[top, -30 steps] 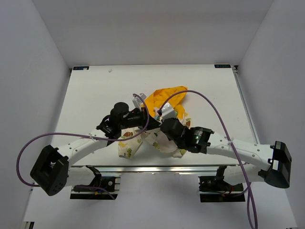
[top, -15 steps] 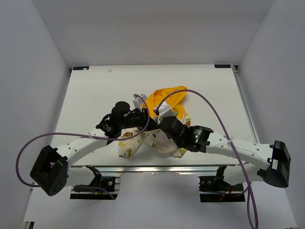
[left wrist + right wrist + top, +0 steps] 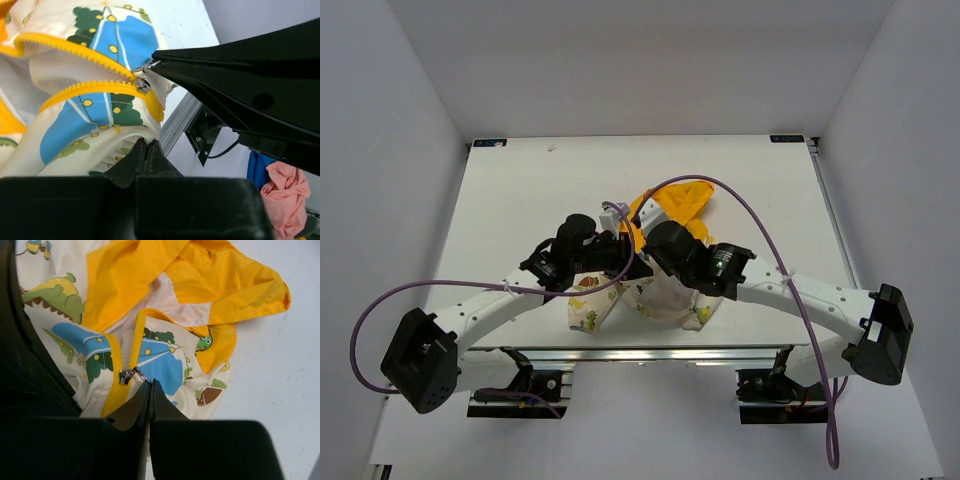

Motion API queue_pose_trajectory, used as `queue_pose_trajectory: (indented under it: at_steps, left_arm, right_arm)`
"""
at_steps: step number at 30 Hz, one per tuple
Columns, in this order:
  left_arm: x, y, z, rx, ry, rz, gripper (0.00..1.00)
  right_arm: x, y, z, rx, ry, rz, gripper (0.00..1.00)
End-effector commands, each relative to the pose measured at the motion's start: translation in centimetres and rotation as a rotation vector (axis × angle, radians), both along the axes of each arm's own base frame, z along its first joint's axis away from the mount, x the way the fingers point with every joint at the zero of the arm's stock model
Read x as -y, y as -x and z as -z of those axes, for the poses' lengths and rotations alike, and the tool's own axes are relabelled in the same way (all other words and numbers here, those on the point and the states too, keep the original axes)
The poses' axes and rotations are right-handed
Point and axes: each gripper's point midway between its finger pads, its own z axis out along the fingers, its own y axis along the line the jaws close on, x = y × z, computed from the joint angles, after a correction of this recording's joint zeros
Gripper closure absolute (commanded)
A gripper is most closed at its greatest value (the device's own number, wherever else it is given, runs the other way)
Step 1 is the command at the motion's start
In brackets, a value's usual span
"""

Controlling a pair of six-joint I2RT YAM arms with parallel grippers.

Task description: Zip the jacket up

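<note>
White tabletop (image 3: 520, 190), white walls all round, and the jacket (image 3: 665, 300) is lying bunched in the middle near the front edge, its yellow hood (image 3: 685, 195) spreading toward the back. Both arms are leaning in over it, tips nearly meeting. The right gripper (image 3: 150, 385) is pinching the zipper pull (image 3: 140, 374), fingers pressed together on it, low on the yellow zipper. The left gripper (image 3: 146, 146) is squeezing the jacket's cream fabric just below, jaws tight together.
</note>
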Motion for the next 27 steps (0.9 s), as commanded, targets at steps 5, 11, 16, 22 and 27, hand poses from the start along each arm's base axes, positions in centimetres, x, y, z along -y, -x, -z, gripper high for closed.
queue_pose_trajectory:
  at_steps: [5,11,16,22,27]
  left_arm:
    - [-1.5,0.1,-1.5,0.107,-0.132,0.011,0.61]
    - [-1.4,0.1,-3.1,0.167,-0.127,0.042,0.84]
    - [-2.3,1.2,-1.8,0.153,-0.205,0.052,0.51]
    - [-3.8,1.1,-5.4,0.384,-0.271,-0.05,0.02]
    - [-3.5,-0.2,-7.9,0.568,-0.328,-0.118,0.02]
  right_arm:
    - [-2.7,1.9,-2.4,-0.077,-0.098,-0.197,1.0]
    - [-2.4,0.9,-3.4,-0.029,-0.116,-0.15,1.0]
    - [-2.8,0.3,-4.2,-0.027,-0.105,-0.127,1.0]
    - [-1.6,1.3,-5.4,-0.048,-0.109,-0.136,1.0]
    - [-1.4,1.7,-7.6,-0.044,-0.128,-0.159,1.0]
